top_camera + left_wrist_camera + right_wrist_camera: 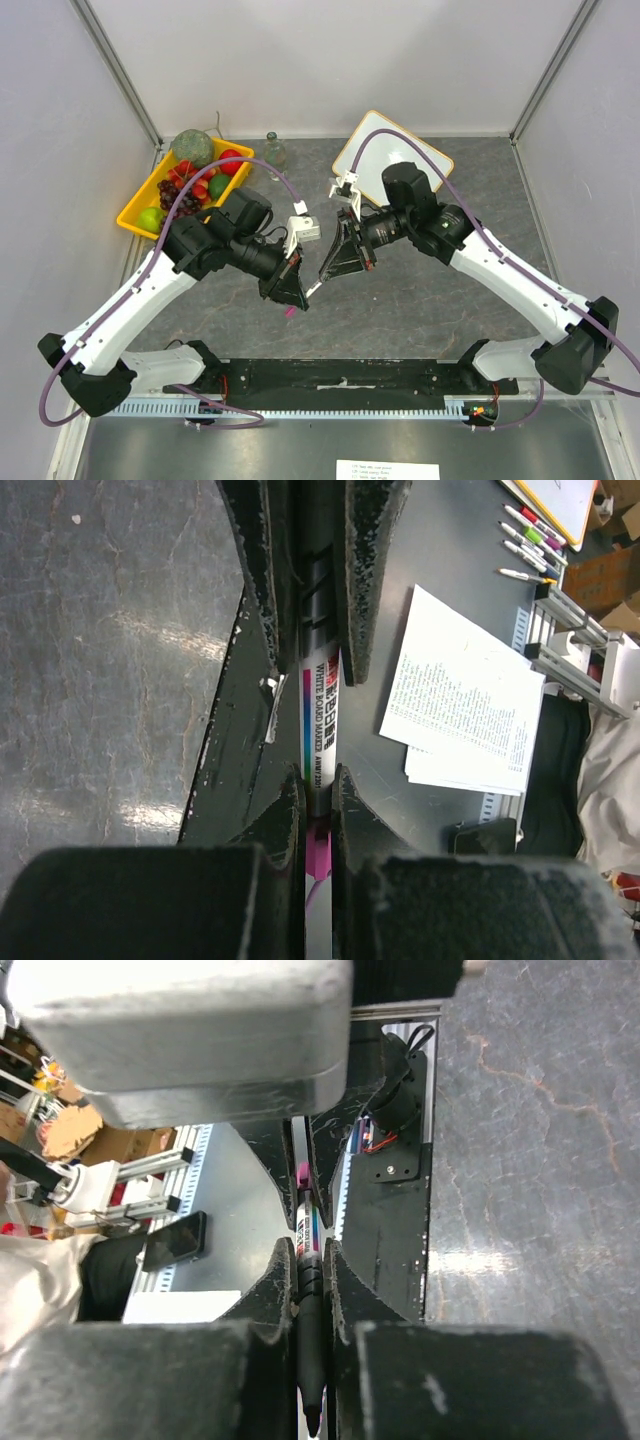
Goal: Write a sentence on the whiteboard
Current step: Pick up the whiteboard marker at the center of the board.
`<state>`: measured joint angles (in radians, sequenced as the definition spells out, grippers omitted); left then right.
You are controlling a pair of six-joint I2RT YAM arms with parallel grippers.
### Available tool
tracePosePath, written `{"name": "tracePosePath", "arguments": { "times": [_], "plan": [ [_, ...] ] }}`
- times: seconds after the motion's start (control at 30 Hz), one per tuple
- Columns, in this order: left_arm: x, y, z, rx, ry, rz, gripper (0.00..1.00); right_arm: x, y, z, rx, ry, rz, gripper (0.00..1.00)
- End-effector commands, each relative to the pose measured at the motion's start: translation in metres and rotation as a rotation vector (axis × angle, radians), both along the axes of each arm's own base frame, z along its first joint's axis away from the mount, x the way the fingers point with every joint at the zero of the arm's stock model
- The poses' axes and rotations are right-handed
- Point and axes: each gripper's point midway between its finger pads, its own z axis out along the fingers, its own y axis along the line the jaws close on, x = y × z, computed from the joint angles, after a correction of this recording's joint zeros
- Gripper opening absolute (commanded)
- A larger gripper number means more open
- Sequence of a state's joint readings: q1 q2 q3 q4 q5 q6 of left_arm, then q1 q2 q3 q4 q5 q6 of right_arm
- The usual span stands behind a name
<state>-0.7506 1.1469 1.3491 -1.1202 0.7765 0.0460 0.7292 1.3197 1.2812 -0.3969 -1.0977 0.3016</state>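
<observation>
A whiteboard marker (312, 289) hangs between my two grippers above the middle of the table. My left gripper (298, 296) is shut on its pink end (319, 852), and the white labelled barrel (320, 715) runs out beyond the jaws. My right gripper (326, 272) is shut on the black ridged end (311, 1290), whose pointed black tip (312, 1422) points back toward the wrist. The whiteboard (420, 152), white with a yellow-orange frame, lies at the back right, partly hidden behind my right arm.
A yellow tray (137, 215) of fruit sits at the back left, with a small glass bottle (273, 150) beside it. Printed sheets (465, 705) and several spare markers (530, 540) lie on the grey surface by the arm bases.
</observation>
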Motion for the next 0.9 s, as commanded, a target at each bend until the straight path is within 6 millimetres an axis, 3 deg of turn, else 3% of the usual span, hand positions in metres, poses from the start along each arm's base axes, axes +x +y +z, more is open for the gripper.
{"name": "tracePosePath", "arguments": {
  "times": [0.0,0.17,0.3,0.37,0.5,0.6,0.7,0.73,0.8,0.87],
  "plan": [
    [-0.001,-0.001,0.006,-0.021,-0.022,-0.021,0.02,-0.002,0.004,-0.004,0.003,0.001,0.004,0.0],
    [0.001,0.001,0.008,-0.022,-0.046,-0.009,0.02,-0.007,0.003,-0.007,0.001,0.002,0.024,0.0],
    [0.0,0.001,0.011,-0.029,-0.053,-0.006,0.02,-0.008,0.003,-0.007,0.002,0.005,0.03,0.25],
    [0.0,0.001,0.011,-0.03,-0.048,-0.009,0.02,-0.006,0.003,-0.007,0.0,0.005,0.025,0.27],
    [0.001,0.0,0.01,-0.027,-0.044,-0.007,0.02,-0.004,0.005,-0.006,0.0,0.001,0.018,0.19],
    [0.001,-0.001,0.011,-0.028,-0.044,-0.009,0.02,-0.004,0.005,-0.005,-0.001,-0.006,0.01,0.01],
    [0.002,0.0,0.013,-0.029,-0.051,-0.003,0.03,-0.002,0.004,-0.008,-0.007,-0.009,0.0,0.0],
    [0.004,-0.001,0.014,-0.028,-0.06,0.004,0.14,-0.001,0.004,-0.009,-0.013,-0.014,-0.01,0.0],
    [0.015,0.001,0.018,-0.014,-0.104,0.059,0.46,0.004,0.004,-0.013,-0.028,-0.029,-0.037,0.0],
    [0.036,0.004,0.023,0.012,-0.17,0.187,0.66,0.015,0.005,-0.018,-0.05,-0.047,-0.094,0.0]
  ]
}}
